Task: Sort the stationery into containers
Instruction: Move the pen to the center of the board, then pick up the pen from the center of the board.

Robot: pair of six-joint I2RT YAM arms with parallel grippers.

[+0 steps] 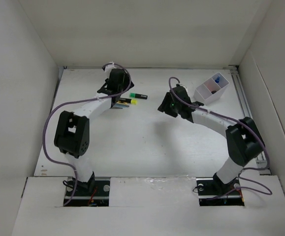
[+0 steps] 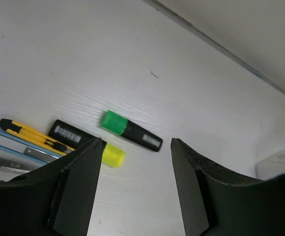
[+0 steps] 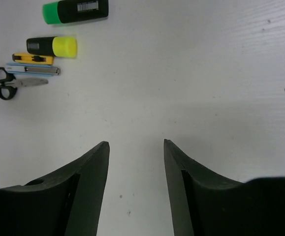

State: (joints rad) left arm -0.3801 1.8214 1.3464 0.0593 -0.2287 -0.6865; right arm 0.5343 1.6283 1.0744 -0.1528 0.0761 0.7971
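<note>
The left gripper (image 2: 137, 147) hangs parted and empty. The yellow-capped highlighter (image 2: 78, 137) lies partly under one finger, with its long axis nearly along the closing line, so I think the wrist must turn. The right gripper (image 3: 135, 145), also open and empty, is well apart from it, near the divided white box (image 1: 205, 97).

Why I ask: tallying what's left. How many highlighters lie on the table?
2: the green-ended highlighter at the row's end, the yellow-ended highlighter between it and the yellow cutter. The white box may hide more.
</note>
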